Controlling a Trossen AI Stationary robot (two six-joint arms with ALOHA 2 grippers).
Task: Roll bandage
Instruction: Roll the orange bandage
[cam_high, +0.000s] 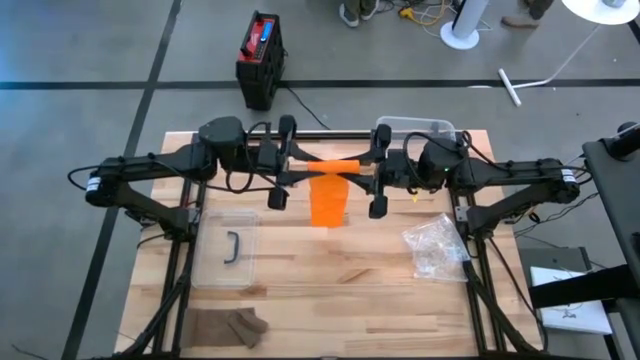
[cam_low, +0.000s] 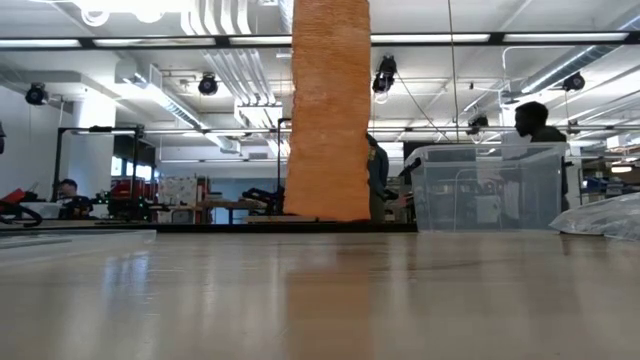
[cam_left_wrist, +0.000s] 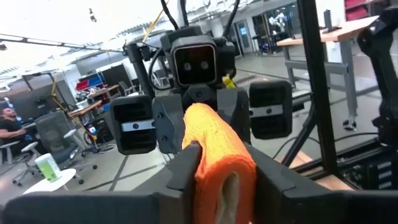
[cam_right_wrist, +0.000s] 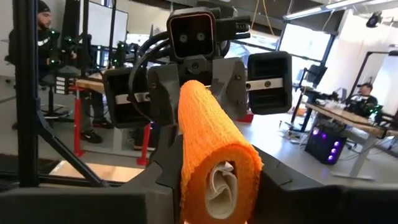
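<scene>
We see both arms raised over the far middle of the wooden table (cam_high: 330, 270), their grippers facing each other with an orange bandage (cam_high: 329, 192) held between them; the rolled part lies level from one gripper to the other, and a loose orange tail hangs straight down from it toward the tabletop — in the low view that tail (cam_low: 327, 110) fills the centre of the picture as a tall orange strip whose lower edge sits just above the wood.

The left gripper (cam_high: 292, 162) pinches one end of the roll; in its own wrist view the two dark fingers (cam_left_wrist: 186, 168) press against the sides of the orange roll (cam_left_wrist: 217, 155), with the other arm's gripper facing it from behind. The right gripper (cam_high: 372, 165) pinches the opposite end; its wrist view shows the roll (cam_right_wrist: 211, 149) end-on between the fingers (cam_right_wrist: 165, 168), a white core folded in its middle, the jaws closed against the cloth on both sides.

Around them on the table: a clear lid with a dark handle (cam_high: 232, 247) on the left side; a crumpled clear plastic bag (cam_high: 435, 245) on the right; a clear plastic bin (cam_high: 412, 128) at the far edge behind the right arm; a brown cloth (cam_high: 225, 325) at the near left corner. On the floor beyond the table stands a black and red case (cam_high: 260, 58); people show in the room behind — we cannot tell what they are doing.
</scene>
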